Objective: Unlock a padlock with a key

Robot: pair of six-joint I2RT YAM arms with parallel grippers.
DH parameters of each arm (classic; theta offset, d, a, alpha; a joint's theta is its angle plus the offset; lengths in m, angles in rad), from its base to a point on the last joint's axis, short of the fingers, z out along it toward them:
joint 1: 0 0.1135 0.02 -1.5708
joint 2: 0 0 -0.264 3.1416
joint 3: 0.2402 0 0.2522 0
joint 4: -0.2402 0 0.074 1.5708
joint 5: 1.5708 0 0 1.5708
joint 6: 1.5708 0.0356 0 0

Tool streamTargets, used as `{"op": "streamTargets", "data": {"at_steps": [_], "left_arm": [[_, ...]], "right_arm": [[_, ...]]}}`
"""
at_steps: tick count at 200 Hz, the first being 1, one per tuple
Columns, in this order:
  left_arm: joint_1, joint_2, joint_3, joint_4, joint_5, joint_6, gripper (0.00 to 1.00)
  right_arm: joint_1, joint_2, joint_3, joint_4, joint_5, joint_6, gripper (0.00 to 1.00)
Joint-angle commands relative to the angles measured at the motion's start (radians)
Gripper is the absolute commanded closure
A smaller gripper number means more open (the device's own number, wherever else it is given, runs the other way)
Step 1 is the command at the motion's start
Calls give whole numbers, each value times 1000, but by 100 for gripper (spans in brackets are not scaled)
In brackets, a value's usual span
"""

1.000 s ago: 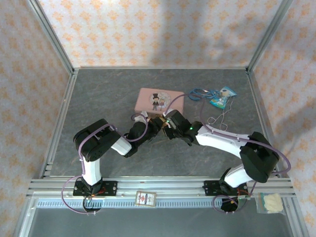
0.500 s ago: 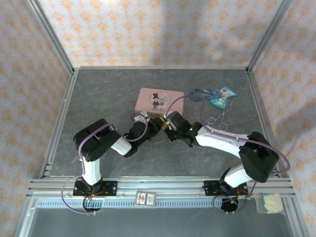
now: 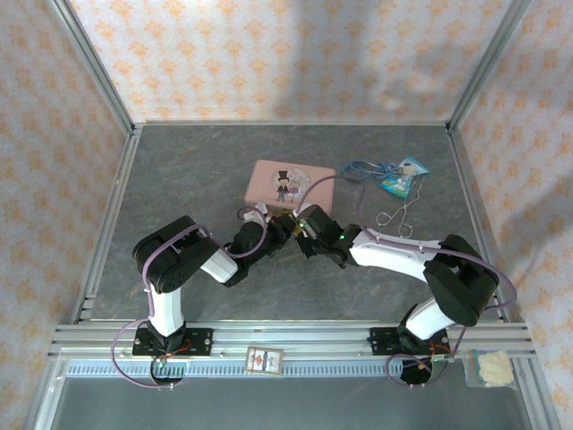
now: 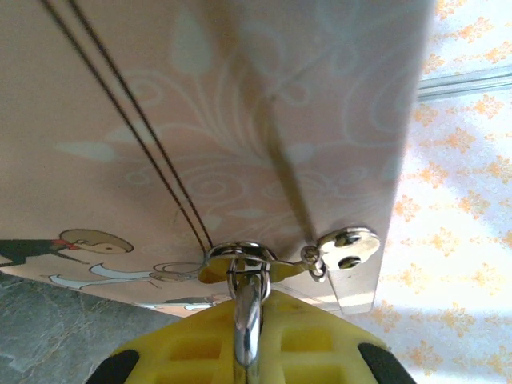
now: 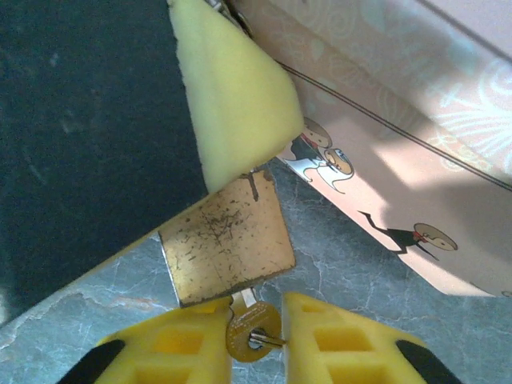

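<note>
Seen from above, your two arms meet at the near edge of the pink tin (image 3: 288,184), mid-tabletop (image 3: 197,170), its lid picturing a cartoon couple. Closer in, the right wrist view shows the scratched brass padlock (image 5: 226,244) beside the tin, with the right pincer (image 5: 258,310) closing on the key (image 5: 252,330), whose blade meets the padlock's bottom edge. In the left wrist view, the left pincer (image 4: 246,344) is pressed together on the silvery shackle (image 4: 246,304).

Soft, even light filled the overhead view; broad faint shadows crossed the back wall (image 3: 295,54). In the left wrist view the wallpaper (image 4: 464,240) glared pale and the bottom edge was blurred.
</note>
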Motion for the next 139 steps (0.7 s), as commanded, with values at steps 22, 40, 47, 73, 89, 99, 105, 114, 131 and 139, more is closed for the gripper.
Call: {"op": "streamTargets", "data": {"at_steps": [22, 40, 47, 73, 89, 99, 105, 114, 131, 139], "left_arm": [[7, -32, -8, 118, 55, -17, 100], [7, -36, -10, 120, 66, -20, 100], [7, -38, -10, 121, 72, -23, 100], [7, -45, -8, 108, 91, -18, 100], [7, -50, -10, 99, 98, 2, 100], [7, -51, -11, 95, 103, 24, 100], [7, -51, -14, 99, 108, 44, 100], [7, -50, -19, 101, 112, 70, 100], [9, -49, -40, 129, 119, 112, 100], [8, -48, -51, 143, 120, 132, 100]], "right_arm": [[-3, 14, 21, 60, 99, -20, 86], [-3, 18, 16, 70, 105, -21, 89], [-3, 20, 15, 71, 107, -24, 92], [-3, 17, 16, 80, 107, -38, 100], [-4, 7, 16, 91, 67, -57, 100], [-13, -2, 20, 94, 7, -63, 100], [-27, -4, 27, 90, -39, -61, 100], [-56, -2, 39, 81, -123, -55, 100], [-135, 18, 64, 59, -313, -36, 100], [-171, 32, 74, 53, -409, -28, 100]]}}
